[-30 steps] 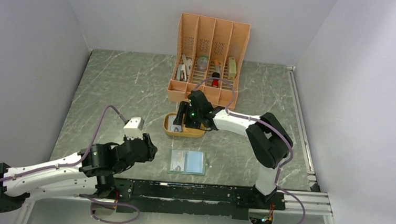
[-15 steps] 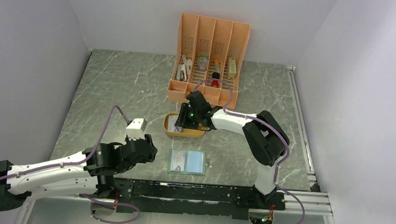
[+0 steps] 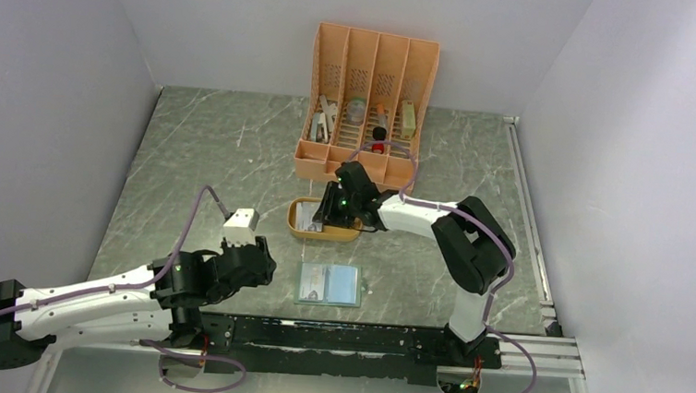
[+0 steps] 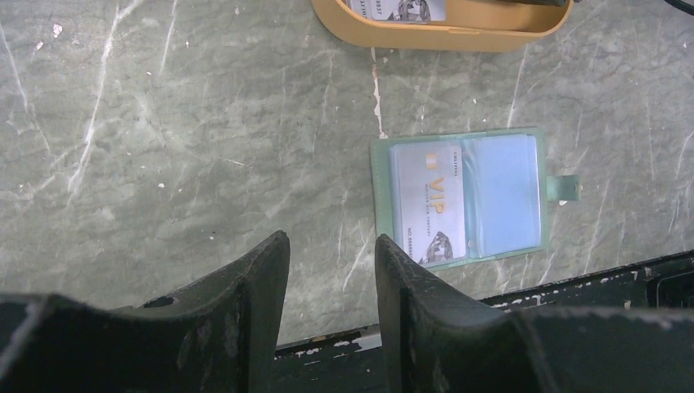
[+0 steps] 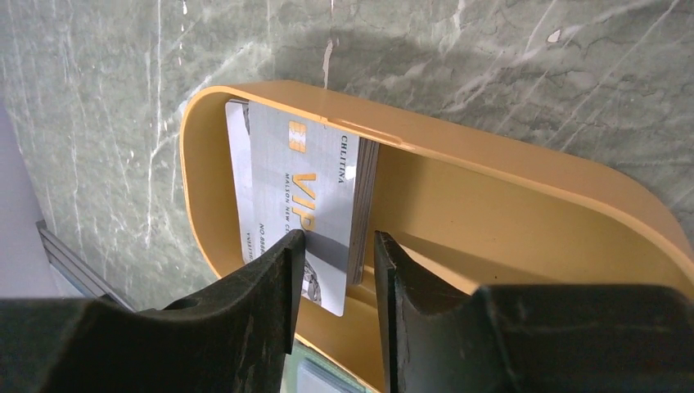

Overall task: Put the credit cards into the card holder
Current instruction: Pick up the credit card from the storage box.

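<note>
my right gripper (image 5: 337, 246) is down inside the orange tray (image 5: 524, 164), at its left end, where the credit cards (image 5: 295, 184) lean in a small stack against the tray wall, the top one silver with vip lettering. my fingers (image 5: 270, 278) stand a little apart with the stack's lower corner in the gap; i cannot tell whether they press on it. my left gripper (image 4: 331, 246) hangs over the bare marble table (image 4: 164, 147), jaws apart and holding nothing. just to its right the card holder (image 4: 507, 192) lies open and flat, near the table's front edge, with another vip card (image 4: 428, 205) already in its left clear pocket. from above, the tray sits between the holder and the slotted organizer (image 3: 370, 87).
</note>
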